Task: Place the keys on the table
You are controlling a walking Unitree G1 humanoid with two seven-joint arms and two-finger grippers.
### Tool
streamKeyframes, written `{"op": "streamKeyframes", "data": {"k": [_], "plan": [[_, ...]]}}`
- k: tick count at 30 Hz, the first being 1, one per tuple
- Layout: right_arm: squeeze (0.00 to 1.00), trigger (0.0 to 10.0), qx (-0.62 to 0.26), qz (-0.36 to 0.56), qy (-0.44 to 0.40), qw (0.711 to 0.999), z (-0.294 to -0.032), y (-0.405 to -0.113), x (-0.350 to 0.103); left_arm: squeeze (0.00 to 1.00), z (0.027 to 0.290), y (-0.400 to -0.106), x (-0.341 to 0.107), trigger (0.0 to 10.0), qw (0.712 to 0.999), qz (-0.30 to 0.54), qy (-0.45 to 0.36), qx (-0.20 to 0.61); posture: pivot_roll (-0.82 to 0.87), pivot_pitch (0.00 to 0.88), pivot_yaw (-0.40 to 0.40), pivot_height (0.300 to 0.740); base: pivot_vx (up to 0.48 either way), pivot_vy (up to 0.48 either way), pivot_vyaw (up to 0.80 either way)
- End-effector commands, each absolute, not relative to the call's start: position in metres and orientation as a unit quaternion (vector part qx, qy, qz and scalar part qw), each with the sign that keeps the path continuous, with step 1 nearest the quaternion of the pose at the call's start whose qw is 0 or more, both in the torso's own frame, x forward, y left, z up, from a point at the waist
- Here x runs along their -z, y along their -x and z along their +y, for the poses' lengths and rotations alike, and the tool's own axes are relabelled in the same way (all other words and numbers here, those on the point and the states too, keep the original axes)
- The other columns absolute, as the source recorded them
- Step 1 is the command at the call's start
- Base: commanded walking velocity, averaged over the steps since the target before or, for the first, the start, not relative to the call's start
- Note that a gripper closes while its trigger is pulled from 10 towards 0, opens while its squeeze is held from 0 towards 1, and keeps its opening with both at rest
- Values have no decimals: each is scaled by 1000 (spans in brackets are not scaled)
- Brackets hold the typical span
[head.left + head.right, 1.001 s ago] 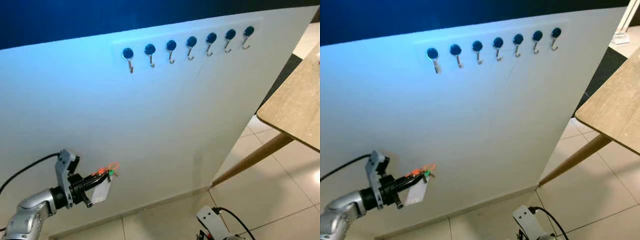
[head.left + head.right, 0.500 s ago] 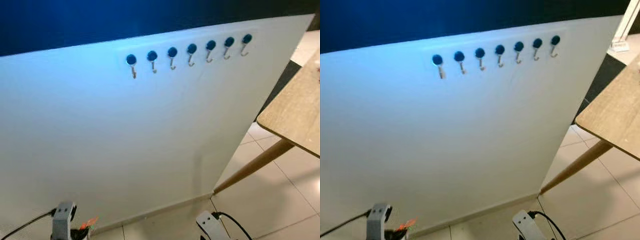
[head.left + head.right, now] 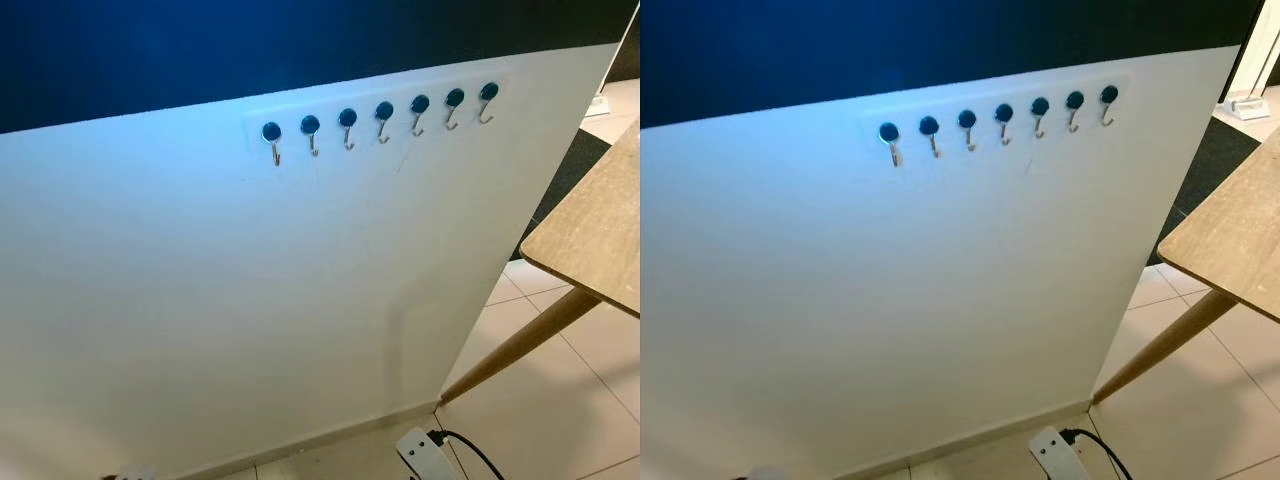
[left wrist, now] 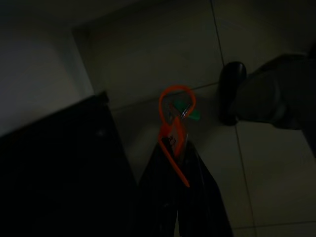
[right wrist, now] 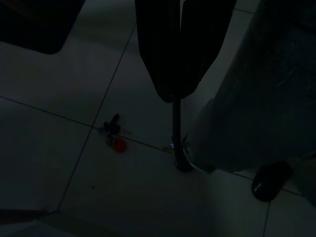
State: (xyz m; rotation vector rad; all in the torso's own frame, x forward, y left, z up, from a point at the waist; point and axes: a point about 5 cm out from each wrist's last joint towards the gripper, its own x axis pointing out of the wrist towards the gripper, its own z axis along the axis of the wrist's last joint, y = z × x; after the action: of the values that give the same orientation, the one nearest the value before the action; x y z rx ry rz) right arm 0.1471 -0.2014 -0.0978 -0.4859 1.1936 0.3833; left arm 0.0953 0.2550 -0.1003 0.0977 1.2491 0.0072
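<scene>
Down low, the left gripper (image 4: 178, 148) pinches the orange-tagged keys (image 4: 174, 131); right gripper (image 5: 177, 74) pressed together above floor tiles (image 5: 59, 163).

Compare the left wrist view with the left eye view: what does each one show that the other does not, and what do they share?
Left wrist view: the left end effector shut on the keys, which have an orange loop and a green tag, held above a dark tiled floor.

Left eye view: a white board with a row of seven hooks, the corner of the wooden table at the right, and one slanted table leg.

Shared: the tiled floor and the white board's surface.
</scene>
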Motion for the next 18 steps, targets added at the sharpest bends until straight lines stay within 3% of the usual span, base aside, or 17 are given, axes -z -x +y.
{"op": "streamKeyframes", "data": {"k": [1, 18], "plan": [[0, 10000, -179, 581, 220, 763, -201, -130, 104, 0, 254, -92, 102, 10000, 806, 590, -56, -6, -22, 4, 75, 740, -240, 0, 0], [0, 10000, -170, 581, 219, 765, -200, -131, 104, 0, 253, -96, 102, 10000, 802, 591, -88, 9, -23, 1, 81, 740, -318, 0, 0]]}}
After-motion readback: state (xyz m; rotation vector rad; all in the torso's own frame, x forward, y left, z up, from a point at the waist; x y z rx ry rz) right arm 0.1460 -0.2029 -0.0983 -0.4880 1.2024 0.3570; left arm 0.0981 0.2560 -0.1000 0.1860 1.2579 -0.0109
